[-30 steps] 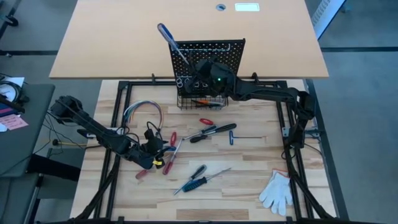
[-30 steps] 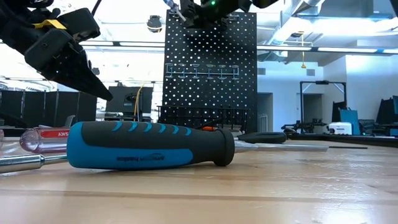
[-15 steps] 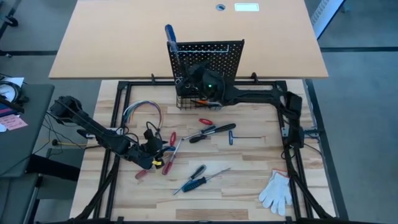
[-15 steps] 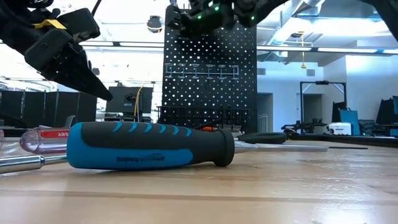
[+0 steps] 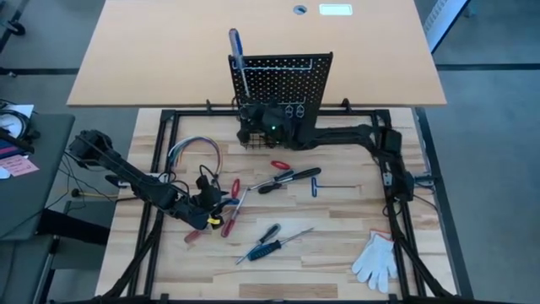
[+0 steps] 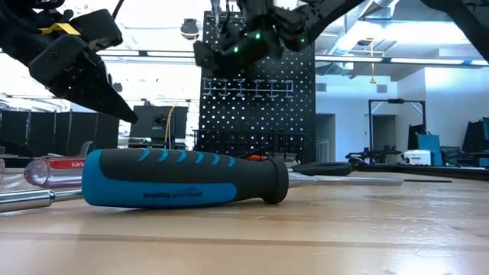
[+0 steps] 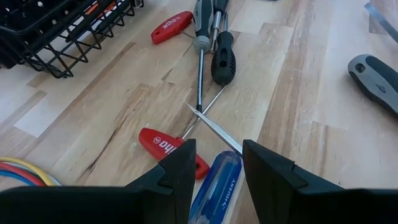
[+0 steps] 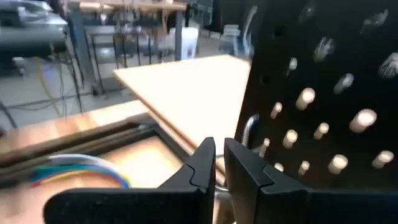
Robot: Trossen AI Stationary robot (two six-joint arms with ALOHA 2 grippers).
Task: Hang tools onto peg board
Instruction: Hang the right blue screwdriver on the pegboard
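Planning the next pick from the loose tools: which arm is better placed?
Left, probably. The left claw hangs open over the translucent blue screwdriver on the table, while the right claw is at the peg board.

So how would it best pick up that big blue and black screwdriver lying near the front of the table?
Probably by the thick blue-and-black handle, coming straight down from above. The blue screwdriver lies flat on the wooden table, and the fingers could close across the handle's width, clear of the thin shaft.

Grey floor (image 5: pixel 489 101), tan tabletop (image 5: pixel 169 51) — bright ceiling lights (image 6: pixel 397 57)
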